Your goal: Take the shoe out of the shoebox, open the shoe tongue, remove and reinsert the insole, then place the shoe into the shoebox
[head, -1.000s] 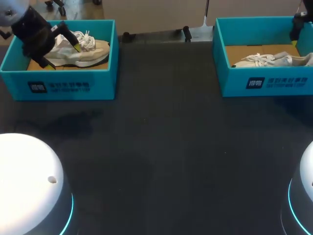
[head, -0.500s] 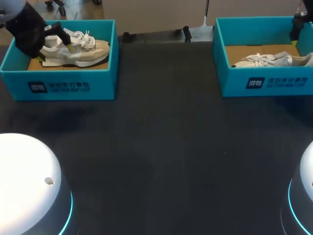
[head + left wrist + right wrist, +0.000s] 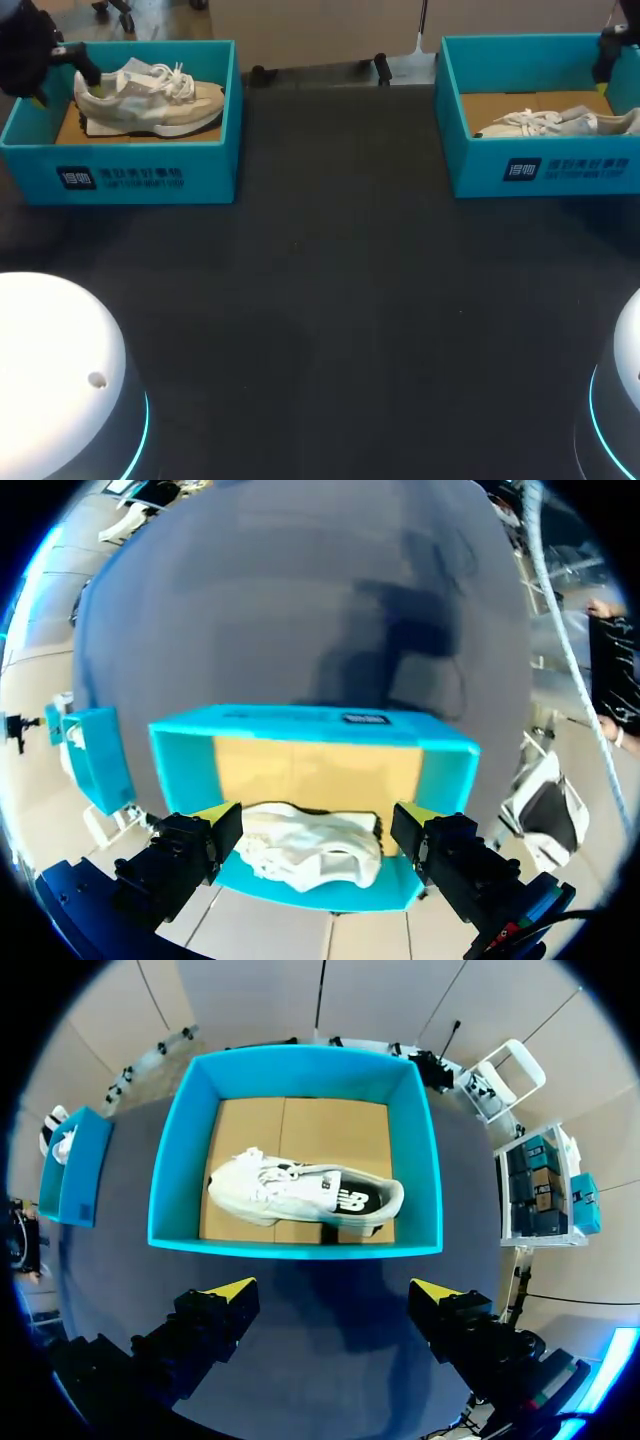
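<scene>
So the left shoebox (image 3: 130, 172) sat at the far left of the dark counter (image 3: 330, 300), and the cream shoe (image 3: 150, 100) was lying inside it on its sole, toe pointing right, laces up. My left arm (image 3: 28, 52) hung over the box's far-left corner, at the heel end of the shoe. From the left wrist view the left jaws were spread wide and empty, with the shoe (image 3: 310, 845) showing ahead of the gap between them and nothing touching it. Over at the far right, a second shoebox (image 3: 540, 165) held a white shoe (image 3: 555, 122) on its cardboard floor, toe left. The right jaws were wide open too, holding nothing, hovering off one long wall of that box (image 3: 290, 1245), over bare counter.
</scene>
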`<state>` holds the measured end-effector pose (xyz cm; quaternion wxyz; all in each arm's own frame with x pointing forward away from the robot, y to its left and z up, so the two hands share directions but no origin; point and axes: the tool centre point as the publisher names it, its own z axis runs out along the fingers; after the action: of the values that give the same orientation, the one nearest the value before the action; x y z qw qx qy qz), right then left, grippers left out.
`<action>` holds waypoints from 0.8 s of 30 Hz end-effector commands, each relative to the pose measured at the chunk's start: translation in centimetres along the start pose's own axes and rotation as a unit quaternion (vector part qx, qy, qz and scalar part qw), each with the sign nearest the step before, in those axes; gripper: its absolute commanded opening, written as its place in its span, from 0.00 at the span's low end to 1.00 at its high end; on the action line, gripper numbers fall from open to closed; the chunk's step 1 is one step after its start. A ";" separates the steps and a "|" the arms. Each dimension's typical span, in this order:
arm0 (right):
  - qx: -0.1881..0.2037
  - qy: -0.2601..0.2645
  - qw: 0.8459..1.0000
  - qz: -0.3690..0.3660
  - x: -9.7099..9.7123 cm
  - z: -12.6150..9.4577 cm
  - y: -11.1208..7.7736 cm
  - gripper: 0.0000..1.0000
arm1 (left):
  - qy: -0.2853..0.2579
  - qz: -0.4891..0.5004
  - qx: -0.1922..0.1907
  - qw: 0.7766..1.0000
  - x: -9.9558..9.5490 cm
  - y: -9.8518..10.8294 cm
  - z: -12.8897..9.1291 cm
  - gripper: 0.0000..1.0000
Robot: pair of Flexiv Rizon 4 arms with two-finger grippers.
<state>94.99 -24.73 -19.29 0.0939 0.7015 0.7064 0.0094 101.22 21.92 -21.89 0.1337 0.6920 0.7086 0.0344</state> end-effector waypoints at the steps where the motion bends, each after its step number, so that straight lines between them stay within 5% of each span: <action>1: 0.000 -0.001 1.000 0.000 0.0 0.0 0.0 1.00 | 0.008 0.021 0.030 0.999 2.2 2.6 1.2 1.00; 13: 0.000 -0.001 1.000 0.000 0.0 0.0 0.0 1.00 | 0.070 0.101 0.041 0.992 7.5 6.9 3.6 1.00; 24: 0.000 -0.001 1.000 0.000 0.0 0.0 0.0 1.00 | 0.069 0.120 0.051 0.989 7.7 7.1 3.8 1.00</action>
<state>95.00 -24.73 -19.31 0.0938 0.7016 0.7063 0.0094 108.63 29.27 -25.15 0.0512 0.7732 0.6286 0.0666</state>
